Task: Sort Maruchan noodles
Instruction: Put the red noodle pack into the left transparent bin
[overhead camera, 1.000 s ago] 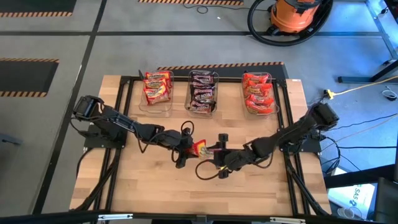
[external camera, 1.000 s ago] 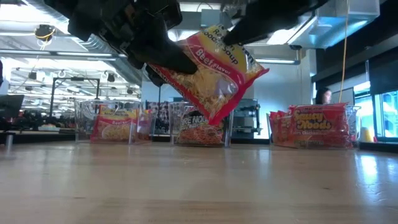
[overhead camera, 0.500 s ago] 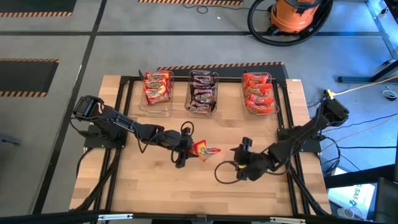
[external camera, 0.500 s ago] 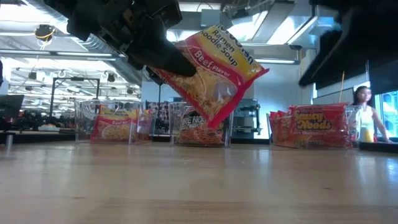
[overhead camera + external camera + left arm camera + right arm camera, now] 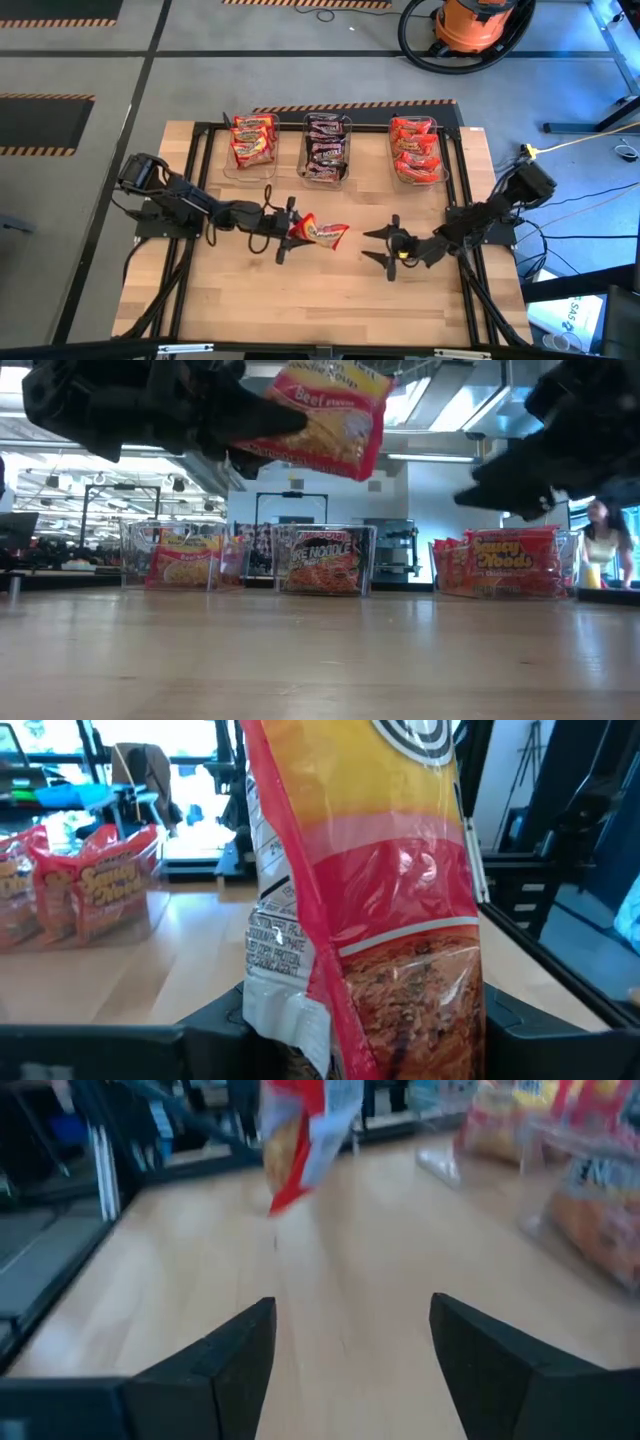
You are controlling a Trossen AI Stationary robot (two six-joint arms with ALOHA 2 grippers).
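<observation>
Packet (image 5: 320, 232) of beef ramen held aloft by left gripper (image 5: 284, 231) over mid-table, clear of the wood.

Left fingers are closed on one end of the packet; in the left wrist view the packet fills the middle of the frame, the fingers showing on both sides and its top print cut off. Packet is red with a yellow band and a noodle picture. Right gripper (image 5: 385, 249) sits apart to the packet's right, jaws spread wide, holding nothing. In the low view both arms are dark shapes cut by the top edge. Bare table (image 5: 300, 300) lies open toward the near edge. Three clear tubs line the far edge: left tub (image 5: 251, 141) red-yellow packets, middle tub (image 5: 326, 146) dark ones, right tub (image 5: 416, 148) red-orange.
</observation>
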